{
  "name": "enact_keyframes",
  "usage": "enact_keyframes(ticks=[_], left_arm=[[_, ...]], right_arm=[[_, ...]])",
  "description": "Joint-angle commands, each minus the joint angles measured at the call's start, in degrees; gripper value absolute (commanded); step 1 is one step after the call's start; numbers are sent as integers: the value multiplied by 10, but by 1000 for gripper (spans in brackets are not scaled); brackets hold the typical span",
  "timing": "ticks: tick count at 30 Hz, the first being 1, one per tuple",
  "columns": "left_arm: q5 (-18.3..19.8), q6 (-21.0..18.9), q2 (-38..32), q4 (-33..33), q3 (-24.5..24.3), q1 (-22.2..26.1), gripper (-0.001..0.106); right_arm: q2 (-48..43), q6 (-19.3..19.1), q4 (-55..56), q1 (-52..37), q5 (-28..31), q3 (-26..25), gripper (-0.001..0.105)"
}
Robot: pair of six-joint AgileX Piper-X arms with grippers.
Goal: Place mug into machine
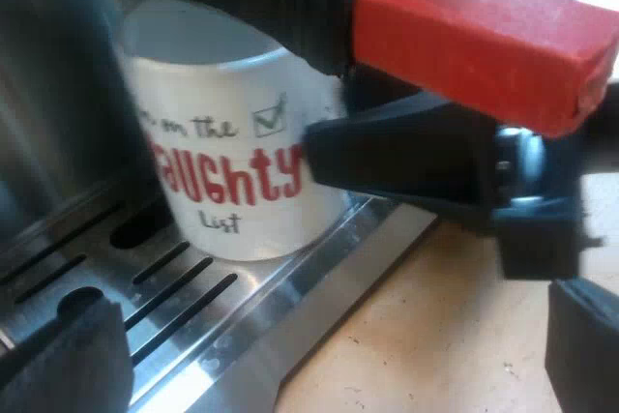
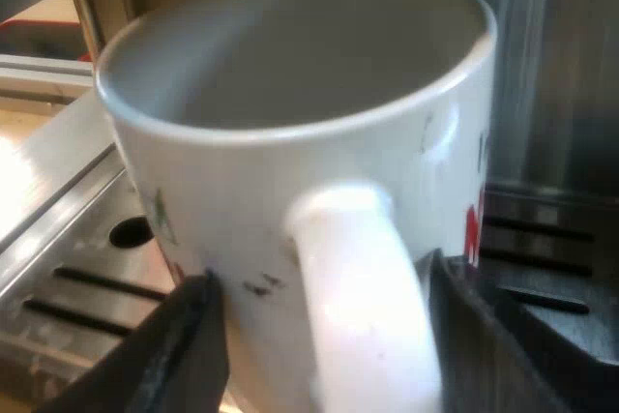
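A white mug [image 1: 232,157] with red "naughty" lettering stands upright on the espresso machine's slotted metal drip tray [image 1: 184,302], under the red end of the holder's handle [image 1: 474,41]. My right gripper [image 2: 329,336] is open. Its fingers [image 2: 193,345] sit on either side of the mug's handle [image 2: 363,287], with a gap showing on one side. From the left wrist view, the right gripper [image 1: 406,157] is seen at the mug's side. My left gripper [image 1: 324,355] hangs open over the tray's edge and holds nothing.
The machine's steel wall [image 2: 551,74] rises right behind the mug [image 2: 290,142]. The drip tray [image 2: 87,239] has long slots and a round hole. A light wooden tabletop [image 1: 435,336] lies beyond the tray's rim.
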Motion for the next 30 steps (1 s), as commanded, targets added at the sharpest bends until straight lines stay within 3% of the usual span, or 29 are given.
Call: enact_keyframes(ticks=[1,16,21,25,30], left_arm=[[4,-10,0,-10,-1,-2,88],[4,-10,0,-10,-1,-2,88],[4,-10,0,-10,-1,-2,88],[4,-10,0,-10,-1,-2,88],[4,-10,-7,-10,-3,-2,88]], right_arm=[[10,-7,-8,-9,-1,-13,49],[51,-7,-8,-20,-20,-69,49],[51,-16,-8,-22,-58,-70,49],[47,-19,7,-20,-27,-70,49],[10,-19,112,-8,7,-65,49]])
